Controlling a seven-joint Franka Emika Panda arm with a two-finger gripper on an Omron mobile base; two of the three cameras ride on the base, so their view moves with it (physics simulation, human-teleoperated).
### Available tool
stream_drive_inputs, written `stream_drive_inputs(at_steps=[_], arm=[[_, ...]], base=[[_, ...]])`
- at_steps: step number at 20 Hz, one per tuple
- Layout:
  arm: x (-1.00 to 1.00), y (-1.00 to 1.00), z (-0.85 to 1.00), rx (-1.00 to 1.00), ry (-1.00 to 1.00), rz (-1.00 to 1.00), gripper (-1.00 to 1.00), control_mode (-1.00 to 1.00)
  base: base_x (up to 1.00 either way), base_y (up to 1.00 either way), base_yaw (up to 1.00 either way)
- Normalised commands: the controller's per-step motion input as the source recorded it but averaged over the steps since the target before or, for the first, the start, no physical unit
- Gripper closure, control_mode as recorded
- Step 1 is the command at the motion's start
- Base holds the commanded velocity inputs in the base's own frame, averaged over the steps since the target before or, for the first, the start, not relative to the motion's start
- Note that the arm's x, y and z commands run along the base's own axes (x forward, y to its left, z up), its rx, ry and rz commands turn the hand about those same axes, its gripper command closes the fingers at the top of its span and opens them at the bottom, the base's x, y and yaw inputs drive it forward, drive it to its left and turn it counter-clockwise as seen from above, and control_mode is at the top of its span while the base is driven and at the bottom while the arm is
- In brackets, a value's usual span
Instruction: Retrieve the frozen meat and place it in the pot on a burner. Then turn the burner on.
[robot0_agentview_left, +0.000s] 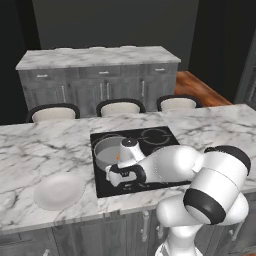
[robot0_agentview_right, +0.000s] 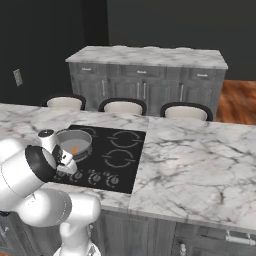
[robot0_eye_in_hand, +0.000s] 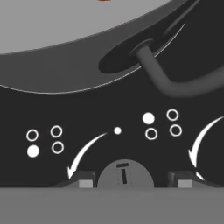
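Note:
The grey pot (robot0_agentview_left: 106, 150) (robot0_agentview_right: 75, 142) stands on the front left burner of the black cooktop (robot0_agentview_left: 160, 137). A thin arc of that burner (robot0_eye_in_hand: 43, 89) shows under the pot's wall (robot0_eye_in_hand: 65, 65). The tiny orange frozen meat (robot0_agentview_left: 118, 157) (robot0_agentview_right: 75, 149) lies inside the pot. My gripper (robot0_agentview_left: 119, 181) (robot0_agentview_right: 67, 169) (robot0_eye_in_hand: 135, 183) points down at the cooktop's front edge, just in front of the pot's handle (robot0_eye_in_hand: 175, 83). Its fingers straddle a round grey knob (robot0_eye_in_hand: 125, 175), open, with a small gap on each side.
A white plate (robot0_agentview_left: 59, 191) lies on the marble counter left of the cooktop. More knobs (robot0_agentview_right: 102, 178) line the cooktop's front edge. Three stools (robot0_agentview_left: 120, 107) stand behind the island, and a grey cabinet run (robot0_agentview_left: 100, 82) is beyond them.

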Motion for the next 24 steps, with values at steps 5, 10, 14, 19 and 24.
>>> stream_drive_inputs(at_steps=[5, 10, 14, 19, 24], arm=[[-0.23, 0.01, -0.17, 0.0, -0.01, 0.01, 1.0, -1.0], [-0.11, 0.0, -0.05, 0.0, -0.01, 0.02, 1.0, -1.0], [-0.08, 0.0, -0.08, 0.0, 0.0, 0.06, 1.0, -1.0], [-0.06, 0.0, -0.11, 0.0, 0.0, 0.18, 1.0, -1.0], [-0.07, 0.0, -0.1, 0.0, 0.0, 0.19, 1.0, -1.0]], base=[[0.0, 0.0, 0.0], [0.0, 0.0, 0.0], [0.0, 0.0, 0.0], [0.0, 0.0, 0.0], [0.0, 0.0, 0.0]])
